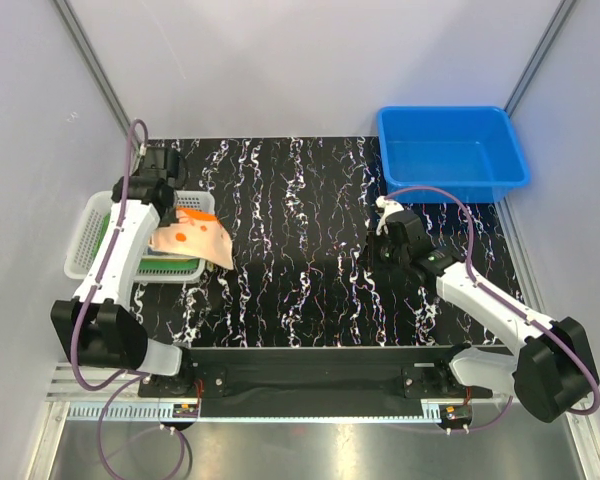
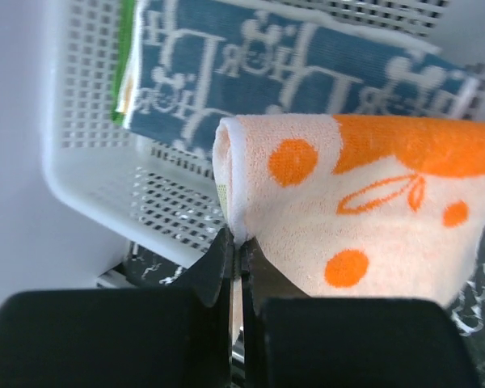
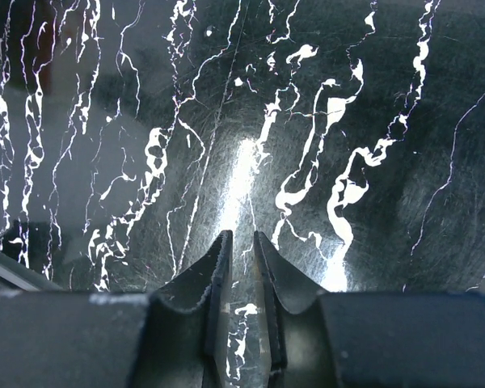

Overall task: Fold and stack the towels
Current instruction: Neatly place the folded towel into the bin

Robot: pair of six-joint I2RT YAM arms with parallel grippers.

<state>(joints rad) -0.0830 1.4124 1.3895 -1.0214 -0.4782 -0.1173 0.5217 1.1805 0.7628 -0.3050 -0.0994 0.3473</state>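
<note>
The left gripper (image 2: 236, 239) is closed tight on the fox towel (image 2: 372, 218); the jaws are pressed together with only the towel's rolled white edge pinched between them. The fox towel, peach-white with orange spots and an orange patch, is folded; it is spread forward and to the right of the fingertips and is draped past the basket's (image 2: 89, 162) right rim. The white mesh basket is located directly ahead of and below this gripper; the navy-and-white towel (image 2: 291, 73) is laid folded inside it, just beyond the held edge; a green towel (image 2: 123, 56) is seen as a thin strip at the far left of the navy one, and whether it lies under or beside it cannot be told.

The right gripper (image 3: 241, 242) is set to a narrow gap; nothing is held between the jaws. It is pointed down at the black marbled table (image 3: 347, 97), whose bare surface is seen through the gap and on all sides of the fingertips. In the top view a blue bin (image 1: 450, 155) is placed beyond this gripper, toward the far right corner, close to it.
</note>
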